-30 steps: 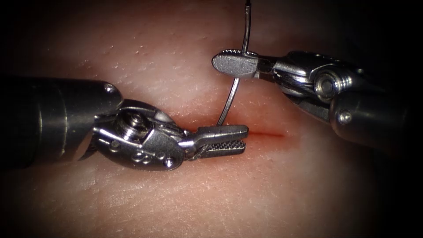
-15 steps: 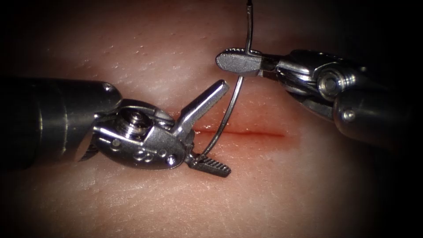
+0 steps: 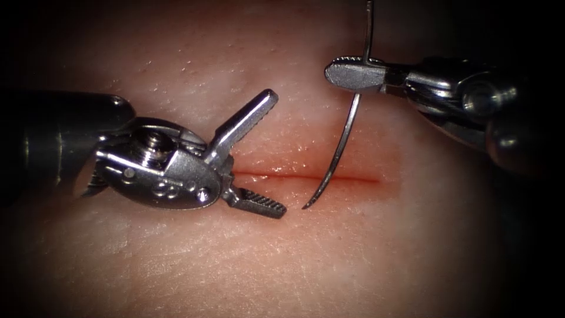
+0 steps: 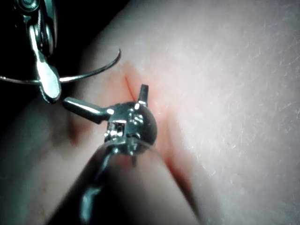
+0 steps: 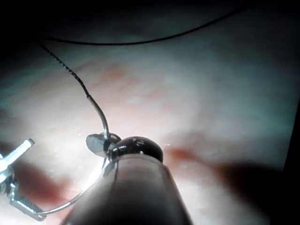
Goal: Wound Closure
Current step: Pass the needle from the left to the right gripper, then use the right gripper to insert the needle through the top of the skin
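The needle [image 3: 344, 134] is a single thin, curved sliver of bright steel, hanging over the tissue [image 3: 282, 259] with its sharp tip [image 3: 306, 206] free in the air just below the cut [image 3: 306, 175]; no part of it is in the tissue. Its curve crosses the cut line on the way down, and its blunt end rises past the tool that carries it. In the right wrist view the needle's tail [image 5: 96, 110] joins one dark thread [image 5: 140, 42] that runs off across the tissue.

There are two tools, one needle, one thread and one cut, the cut being a straight red line.

The right tool [image 3: 353, 75] is clenched on the needle, gripping it in the upper part of its curve, nearer the tail than the tip, well above the cut. The left tool [image 3: 268, 153] sits at the cut's left end with its jaws spread wide, one finger angled up above the cut and the other lying just below it; it grasps nothing. The needle tip hangs just beside that lower finger, apart from it.
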